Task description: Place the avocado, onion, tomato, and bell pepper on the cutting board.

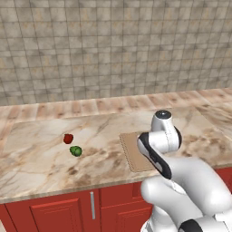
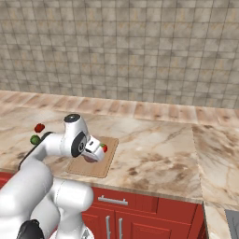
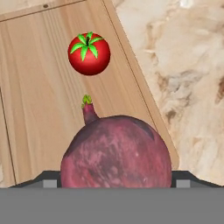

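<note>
A bright red glossy round tomato [image 3: 89,54] with a green star-shaped stem top, a mottled purplish-mauve onion [image 3: 116,152] and a pale tan wood-grained cutting board [image 3: 39,87] were seen.

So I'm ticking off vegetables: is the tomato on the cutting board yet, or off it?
On it. In the hand view the tomato sits on the cutting board, wood showing all around it.

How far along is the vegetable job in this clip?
Done: the tomato lies on the cutting board. In hand: the onion sits between the gripper jaws over the board. Left: the bell pepper and avocado wait on the counter, away from the board.
</note>
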{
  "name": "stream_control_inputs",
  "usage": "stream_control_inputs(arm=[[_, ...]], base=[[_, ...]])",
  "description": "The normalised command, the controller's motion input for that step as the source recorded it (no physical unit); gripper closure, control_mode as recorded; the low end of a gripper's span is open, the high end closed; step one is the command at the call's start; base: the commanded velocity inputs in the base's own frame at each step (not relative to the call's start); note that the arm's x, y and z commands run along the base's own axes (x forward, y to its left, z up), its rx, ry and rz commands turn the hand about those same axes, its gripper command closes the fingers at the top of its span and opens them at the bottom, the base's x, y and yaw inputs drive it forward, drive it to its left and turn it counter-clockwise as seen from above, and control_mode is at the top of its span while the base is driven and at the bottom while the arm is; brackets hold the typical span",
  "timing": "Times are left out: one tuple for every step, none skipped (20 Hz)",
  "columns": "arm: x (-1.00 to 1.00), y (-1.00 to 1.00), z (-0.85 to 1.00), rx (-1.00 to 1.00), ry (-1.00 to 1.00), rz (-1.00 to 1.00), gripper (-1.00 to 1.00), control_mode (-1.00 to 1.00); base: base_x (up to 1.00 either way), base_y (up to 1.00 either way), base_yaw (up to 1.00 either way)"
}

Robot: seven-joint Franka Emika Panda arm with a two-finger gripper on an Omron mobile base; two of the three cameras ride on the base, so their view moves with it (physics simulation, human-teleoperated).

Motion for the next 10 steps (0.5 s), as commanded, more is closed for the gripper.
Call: stream_control_inputs(arm=[[0.31, -0.03, -0.15, 0.02, 0.03, 0.00, 1.00, -1.00], [0.31, 0.00, -0.15, 0.02, 0.03, 0.00, 1.00, -1.00], [0.32, -0.01, -0.19, 0.02, 0.05, 0.00, 1.00, -1.00], [0.21, -0.03, -0.23, 0.02, 0.05, 0.01, 1.00, -1.00], [0.15, -0.02, -0.28, 0.01, 0.04, 0.01, 1.00, -1.00], [0.11, 0.00, -0.27, 0.01, 0.04, 0.01, 1.00, -1.00], [0.15, 0.00, -0.27, 0.00, 0.02, 0.00, 1.00, -1.00], [0.20, 0.00, -0.27, 0.00, 0.00, 0.00, 1.00, -1.00], [0.23, 0.00, -0.26, 0.00, 0.00, 0.00, 1.00, -1.00], [0.20, 0.00, -0.24, 0.00, 0.00, 0.00, 1.00, -1.00]], base=[[0.00, 0.00, 0.00], [0.00, 0.00, 0.00], [0.00, 0.00, 0.00], [0.00, 0.00, 0.00], [0.00, 0.00, 0.00], [0.00, 0.00, 0.00], [0.00, 0.00, 0.00], [0.00, 0.00, 0.00], [0.00, 0.00, 0.00], [0.00, 0.00, 0.00]])
